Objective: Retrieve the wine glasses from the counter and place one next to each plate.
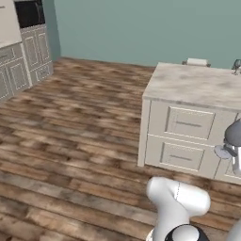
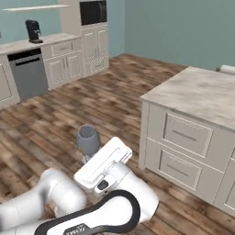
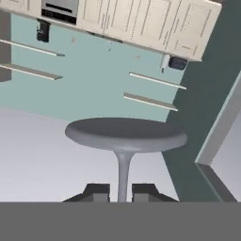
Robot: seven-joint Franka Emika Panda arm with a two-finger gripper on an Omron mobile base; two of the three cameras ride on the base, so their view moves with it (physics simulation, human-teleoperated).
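Note:
My gripper (image 3: 121, 190) is shut on the thin stem of a smoky grey wine glass (image 3: 124, 134). The stem rises between the two dark fingertips (image 3: 97, 192) to a wide round grey part. In the right base view the glass's rounded bowl (image 2: 88, 137) sticks up just beyond my white hand, over the wooden floor. The left base view has the same glass (image 1: 233, 134) at its right edge, in front of the bar's drawers. A second small grey stemmed glass (image 1: 236, 67) stands at the far right of the bar top. The counter (image 2: 50, 40) runs along the far left wall. The plates are out of view.
The long marbled bar top (image 2: 202, 92) with drawers stands close on the right, its near corner (image 1: 149, 92) beside the arm. A coffee machine (image 2: 33, 31) sits on the counter, above a dark dishwasher (image 2: 27, 73). Open wooden floor (image 1: 70, 141) lies to the left.

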